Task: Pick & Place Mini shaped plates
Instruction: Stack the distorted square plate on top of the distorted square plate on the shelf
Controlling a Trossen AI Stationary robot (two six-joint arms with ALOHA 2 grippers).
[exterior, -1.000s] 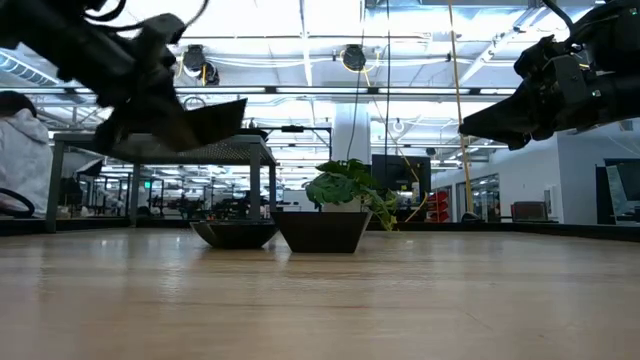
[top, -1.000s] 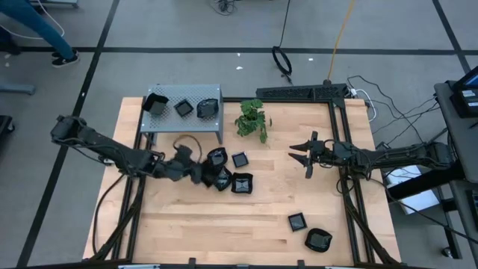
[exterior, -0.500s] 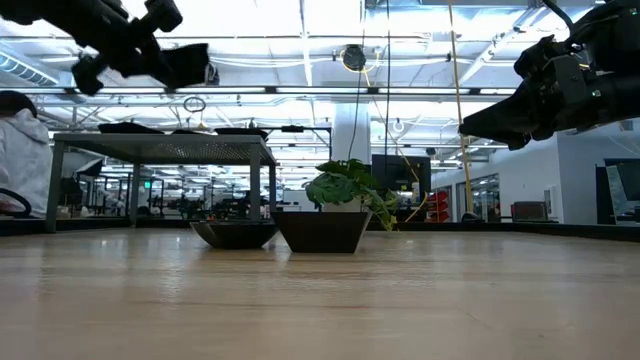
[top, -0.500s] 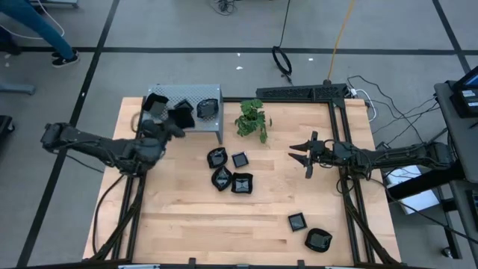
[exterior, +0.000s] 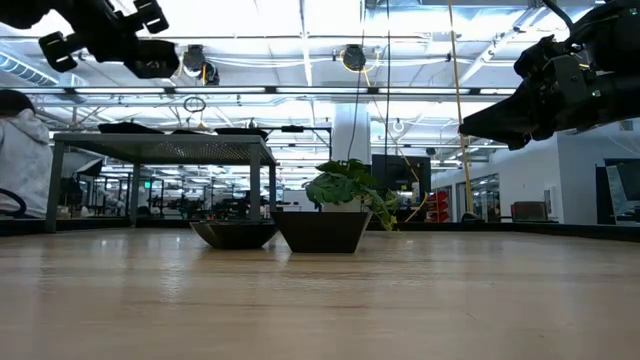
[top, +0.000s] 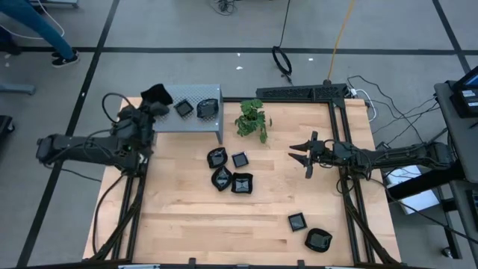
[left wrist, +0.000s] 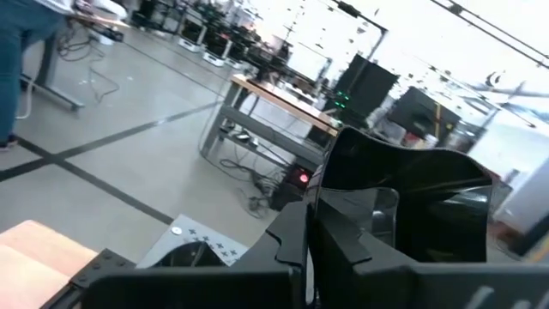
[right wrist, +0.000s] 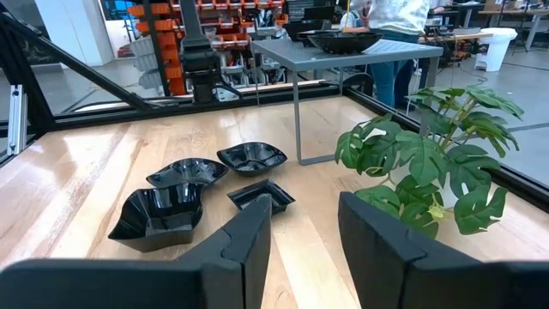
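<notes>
Black plate pinched in left end effector.

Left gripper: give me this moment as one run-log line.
left gripper: shut on mini plate, over perforated box | right gripper: open, idle over table's right half | four plates mid-table

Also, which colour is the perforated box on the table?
Grey; the perforated box shows best in the high view.

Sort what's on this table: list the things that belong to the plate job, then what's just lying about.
Job:
- black mini plate held in the shut left gripper
- three plates on the grey perforated stand
- four plates mid-table
- two plates at the near edge

Lying about:
- green plant
- right gripper, open, waiting
</notes>
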